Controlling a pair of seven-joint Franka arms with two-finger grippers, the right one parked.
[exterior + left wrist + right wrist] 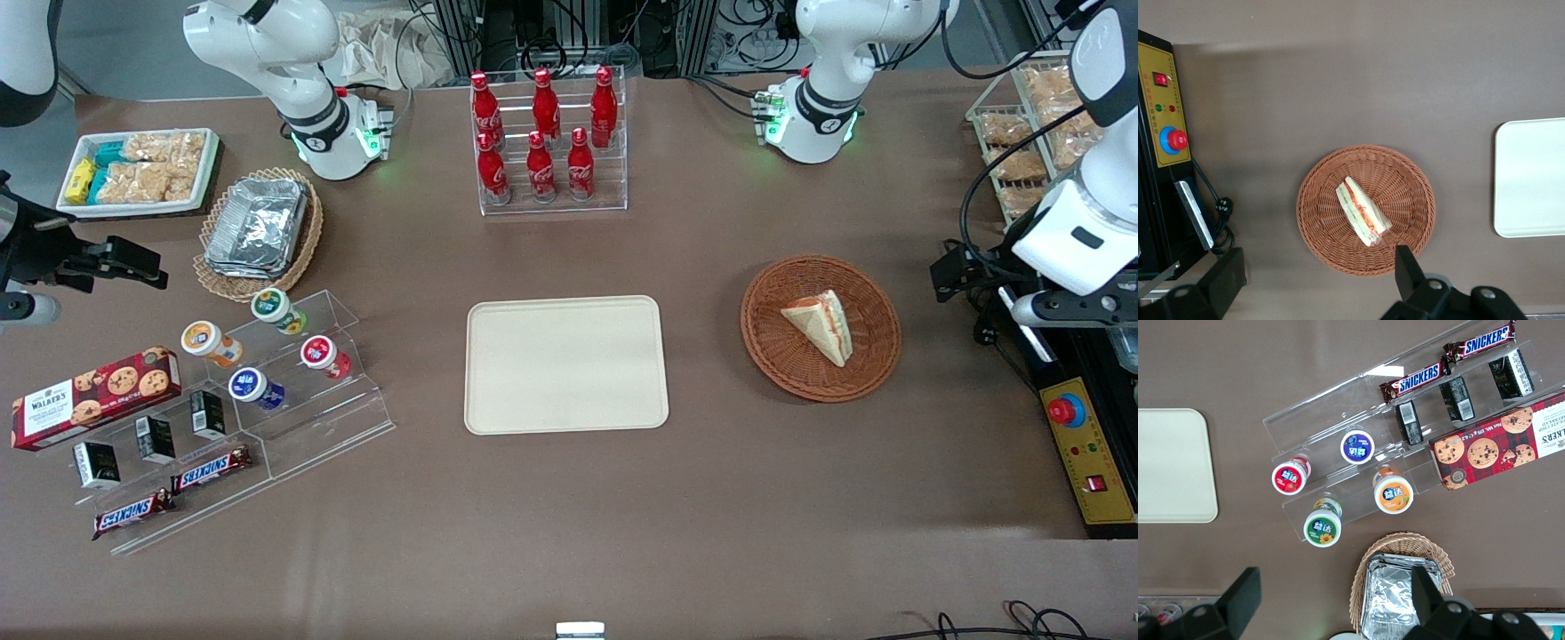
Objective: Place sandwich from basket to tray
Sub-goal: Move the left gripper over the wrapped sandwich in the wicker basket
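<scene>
Wicker, reddish-brown: the basket (821, 328) was seen on the desk (569, 516) toward the working arm's end, w/ the sandwich (820, 325) lying in it, cut edge w/ red, orange & green layers showing. Nothing had been lifted. The tray (565, 364) sat bare near the desk's middle, well apart from the basket; from the basket it lay at approx. 9 o'clock in the front view.

The gripper (1318, 280) was held high above the desk, just off the basket's rim toward the working arm's end, not over the sandwich itself. Its fingers (1408, 272) were spread wide apart, nothing between them, no contact w/ bread or wicker. In the wrist view the sandwich (1363, 211) was seen centred in the basket (1366, 211), w/ a corner of the tray (1530, 179) at approx. 3 o'clock from it.

Progress was judged as nil, approach stage only. Still left: centring over the wedge, descent, a gentle grasp across the soft bread, lift clear of the rim, transfer to the tray, release. Risk was judged to lie in squashing the bread or the wedge sliding on the weave.
</scene>
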